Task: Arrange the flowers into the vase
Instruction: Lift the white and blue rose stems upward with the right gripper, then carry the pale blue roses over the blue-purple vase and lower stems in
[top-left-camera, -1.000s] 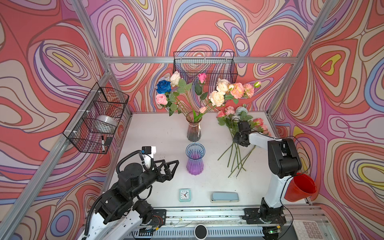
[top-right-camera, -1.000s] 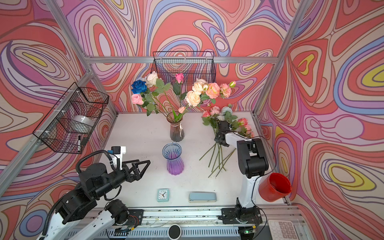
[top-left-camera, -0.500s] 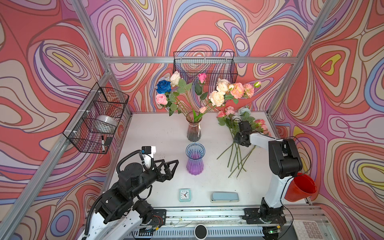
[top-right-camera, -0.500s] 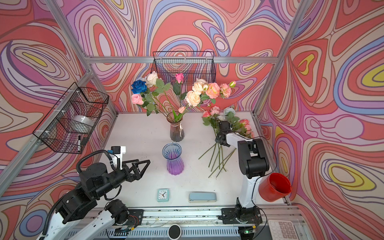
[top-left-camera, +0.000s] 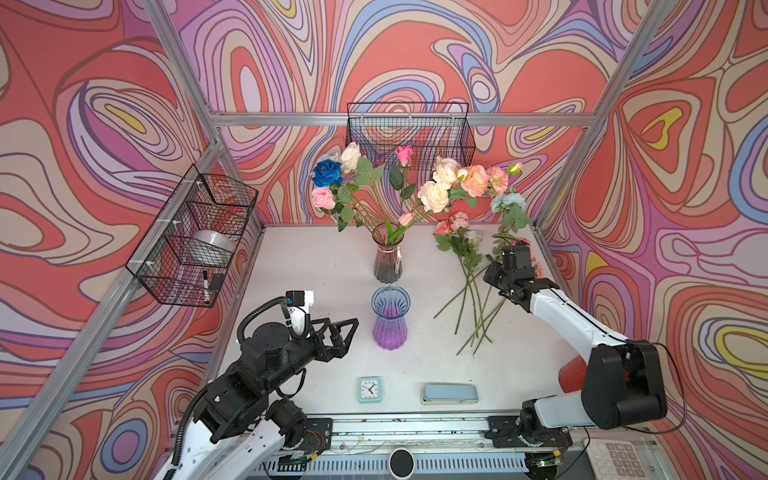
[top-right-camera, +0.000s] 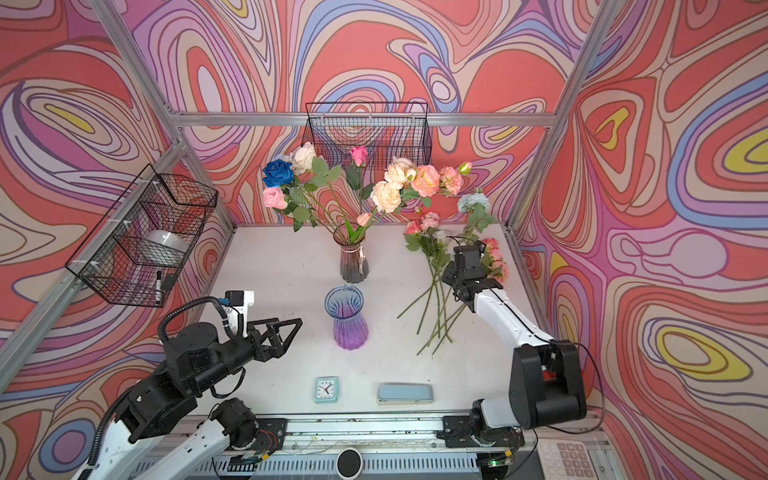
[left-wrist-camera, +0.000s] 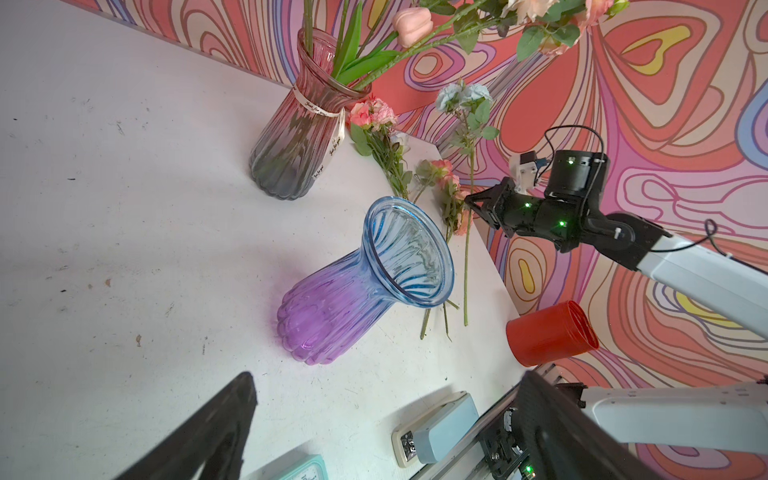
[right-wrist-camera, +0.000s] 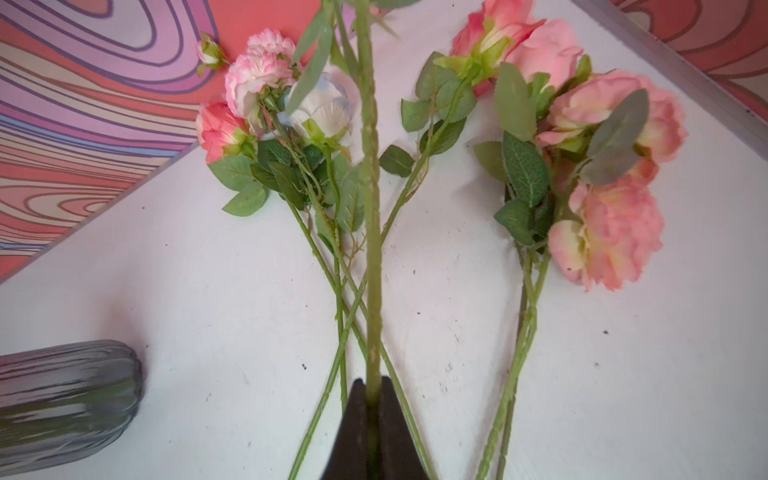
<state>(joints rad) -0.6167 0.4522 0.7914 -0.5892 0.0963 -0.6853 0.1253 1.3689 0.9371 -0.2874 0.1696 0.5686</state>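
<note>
**Top views.** The right pincer (top-left-camera: 492, 268) is closed on the stem of the pale blue flower (top-left-camera: 507, 203). The head stands raised against the back wall. The remaining loose flowers (top-left-camera: 469, 286) lie on the desk (top-left-camera: 299, 257), just beside this pincer. The dark vase (top-left-camera: 387, 262) at the back already holds a bunch. The blue-and-purple vase (top-left-camera: 390, 318) in front of it is empty. The left pincer (top-left-camera: 351, 336) hovers near the empty vase, fully spread and holding nothing.

Step in hand: pick-up of one flower, grip made. The next move probably calls for lifting the stem clear of the pile, turning its cut end downward and carrying it to a vase mouth.

**Left wrist view.** The held stem (left-wrist-camera: 468, 232) hangs past the right pincer (left-wrist-camera: 471, 201), and its lower end reaches the desk. The rim of the empty vase (left-wrist-camera: 409, 253) is unobstructed.

**Right wrist view.** Both jaws clamp the single stem (right-wrist-camera: 372, 249). The other stems cross close beneath it, so they may drag along.

**Change from the earlier frames.** The right pincer has shut fully. The pale blue head now stands higher and further right than a second ago. The left arm and both vases are unchanged.
</note>
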